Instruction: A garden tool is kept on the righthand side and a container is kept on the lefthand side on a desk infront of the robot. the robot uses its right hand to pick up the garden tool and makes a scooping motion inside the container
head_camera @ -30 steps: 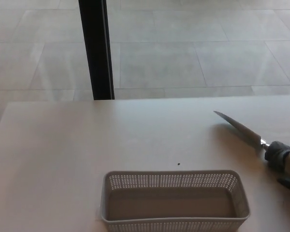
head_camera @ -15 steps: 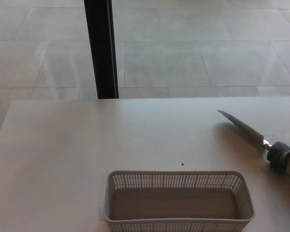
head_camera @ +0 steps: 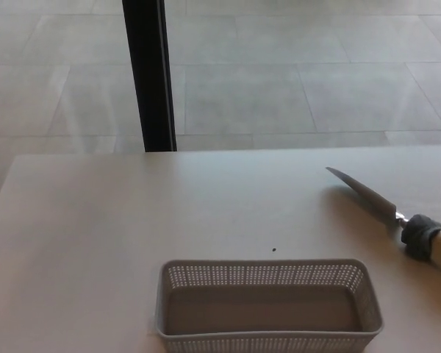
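Observation:
A garden tool [head_camera: 397, 218] lies on the desk at the right. Its narrow metal blade points up and to the left, and its dark collar and pale handle run off toward the right edge of the picture. A grey perforated container [head_camera: 268, 306], a long rectangular basket, stands at the near middle of the desk and holds nothing. Neither of my hands shows in the head view.
The pale desk [head_camera: 132, 220] fills the lower half of the picture, with its far edge across the middle. Beyond it is a tiled floor and a black vertical post [head_camera: 148, 73]. A tiny dark speck [head_camera: 273, 249] sits just behind the container.
My right hand, which was by the tool's handle at the right edge a second ago, has left the picture. The tool lies as before. The camera has shifted slightly.

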Controlling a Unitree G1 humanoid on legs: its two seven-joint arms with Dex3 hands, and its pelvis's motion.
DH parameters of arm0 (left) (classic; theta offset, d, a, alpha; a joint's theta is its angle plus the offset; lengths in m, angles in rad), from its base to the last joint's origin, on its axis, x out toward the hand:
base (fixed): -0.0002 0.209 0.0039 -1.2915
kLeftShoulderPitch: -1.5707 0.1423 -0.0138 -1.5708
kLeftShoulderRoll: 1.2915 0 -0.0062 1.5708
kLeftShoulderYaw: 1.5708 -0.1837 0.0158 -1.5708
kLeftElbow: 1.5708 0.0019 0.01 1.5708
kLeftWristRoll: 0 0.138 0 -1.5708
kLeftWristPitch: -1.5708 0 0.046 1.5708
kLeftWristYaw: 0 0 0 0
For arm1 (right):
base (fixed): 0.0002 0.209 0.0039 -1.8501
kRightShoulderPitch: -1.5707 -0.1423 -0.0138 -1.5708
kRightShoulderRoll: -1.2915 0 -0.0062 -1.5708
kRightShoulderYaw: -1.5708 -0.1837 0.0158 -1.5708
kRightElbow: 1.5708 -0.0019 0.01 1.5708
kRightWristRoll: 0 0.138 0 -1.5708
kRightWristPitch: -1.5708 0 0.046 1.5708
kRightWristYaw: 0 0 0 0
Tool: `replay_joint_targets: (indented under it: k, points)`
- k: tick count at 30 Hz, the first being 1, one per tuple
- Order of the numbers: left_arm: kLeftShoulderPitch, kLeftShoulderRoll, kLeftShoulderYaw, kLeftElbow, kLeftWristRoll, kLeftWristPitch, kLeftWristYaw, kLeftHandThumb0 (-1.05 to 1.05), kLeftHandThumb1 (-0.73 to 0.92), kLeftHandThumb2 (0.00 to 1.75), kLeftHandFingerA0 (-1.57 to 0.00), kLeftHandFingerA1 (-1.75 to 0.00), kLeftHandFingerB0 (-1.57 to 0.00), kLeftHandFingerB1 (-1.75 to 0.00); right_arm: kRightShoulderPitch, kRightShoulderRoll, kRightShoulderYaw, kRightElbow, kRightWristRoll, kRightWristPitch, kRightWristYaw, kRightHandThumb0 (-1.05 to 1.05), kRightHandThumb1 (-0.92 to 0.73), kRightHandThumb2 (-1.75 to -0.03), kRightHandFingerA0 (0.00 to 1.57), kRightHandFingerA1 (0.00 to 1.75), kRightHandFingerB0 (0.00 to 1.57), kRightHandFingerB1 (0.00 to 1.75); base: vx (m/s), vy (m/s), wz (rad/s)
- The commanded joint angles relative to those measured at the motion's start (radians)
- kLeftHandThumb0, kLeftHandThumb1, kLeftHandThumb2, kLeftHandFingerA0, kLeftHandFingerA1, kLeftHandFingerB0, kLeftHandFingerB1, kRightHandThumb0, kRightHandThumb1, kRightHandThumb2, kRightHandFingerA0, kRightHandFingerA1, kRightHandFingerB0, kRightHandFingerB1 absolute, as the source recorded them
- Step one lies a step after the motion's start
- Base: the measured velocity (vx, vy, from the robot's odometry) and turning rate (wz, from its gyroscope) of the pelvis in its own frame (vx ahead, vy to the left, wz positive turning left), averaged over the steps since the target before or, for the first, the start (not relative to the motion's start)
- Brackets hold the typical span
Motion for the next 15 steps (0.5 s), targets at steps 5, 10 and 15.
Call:
replay_joint_targets:
  k: [5, 10, 15]
  points:
    - [0.011, 0.008, 0.024, 0.006, -0.02, -0.022, 0.007, -0.53, 0.68, 0.61, -0.66, -0.68, -0.59, -0.46, 0.34, 0.217, -0.701, 0.208, 0.405, -0.012, -0.183, -1.05, -0.82, -0.69, 0.0, 0.21, 0.0, 0.4, 0.0, 0.0, 0.0]
    - [-0.002, 0.002, 0.125, -0.026, -0.13, -0.017, -0.023, -0.61, 0.59, 0.58, -0.71, -0.72, -0.66, -0.54, 0.29, 0.389, -0.795, 0.377, 0.584, -0.087, -0.208, -1.02, -0.59, -1.01, 0.0, 0.54, 0.0, 0.41, 0.0, 0.0, 0.0]
    - [-0.039, -0.003, 0.186, -0.02, -0.168, -0.037, -0.028, -0.54, 0.63, 0.59, -0.72, -0.55, -0.66, -0.49, 0.277, 0.467, -0.786, 0.353, 0.587, -0.082, -0.192, -0.89, -0.54, -0.99, 0.0, 0.6, 0.0, 0.5, 0.0, 0.0, 0.0]
